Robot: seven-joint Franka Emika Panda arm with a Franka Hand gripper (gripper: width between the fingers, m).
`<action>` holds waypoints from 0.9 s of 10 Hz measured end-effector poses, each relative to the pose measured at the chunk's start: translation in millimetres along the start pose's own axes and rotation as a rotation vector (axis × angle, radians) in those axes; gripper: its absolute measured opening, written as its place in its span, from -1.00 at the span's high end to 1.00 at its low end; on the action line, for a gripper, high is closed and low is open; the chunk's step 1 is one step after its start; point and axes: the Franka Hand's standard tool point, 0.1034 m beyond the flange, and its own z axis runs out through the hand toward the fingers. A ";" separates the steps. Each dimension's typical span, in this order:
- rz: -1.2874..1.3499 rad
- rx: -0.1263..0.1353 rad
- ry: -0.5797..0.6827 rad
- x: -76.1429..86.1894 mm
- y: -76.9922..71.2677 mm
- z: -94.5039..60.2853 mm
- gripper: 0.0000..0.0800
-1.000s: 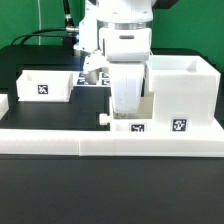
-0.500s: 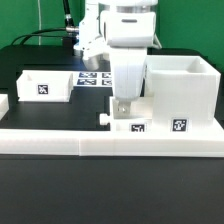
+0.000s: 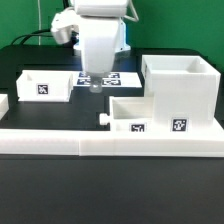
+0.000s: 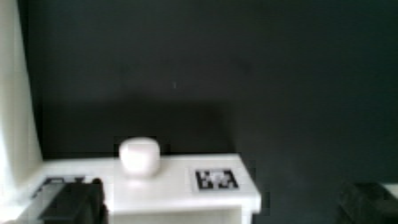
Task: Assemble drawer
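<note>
Wrist view is blurred. The dark fingers (image 4: 71, 203) are cut off by the frame but are seen set wide apart, with nothing held.

In the exterior view the arm is cropped at the top edge. The gripper (image 3: 93, 83) is pointed down at upper centre, over the black table.

The knobbed small box (image 3: 130, 113) is seen at centre, just beside the housing (image 3: 180, 90) at right. The other small box (image 3: 45, 85) is at left.

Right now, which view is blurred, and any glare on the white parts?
Wrist view: soft throughout, the square tag on the small matte white plastic box smeared, unreadable. Exterior view: sharper, the black-and-white tag on the large white cube-like housing distinct; white faces bright, little shading, no hard glare; black table swallows shadows.
</note>
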 end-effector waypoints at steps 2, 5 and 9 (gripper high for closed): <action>0.004 0.004 0.001 -2.7 -1.2 2.6 -0.62; -0.025 0.019 0.137 -20.5 7.3 20.9 -0.62; 0.023 0.040 0.278 -20.0 8.2 35.4 -0.62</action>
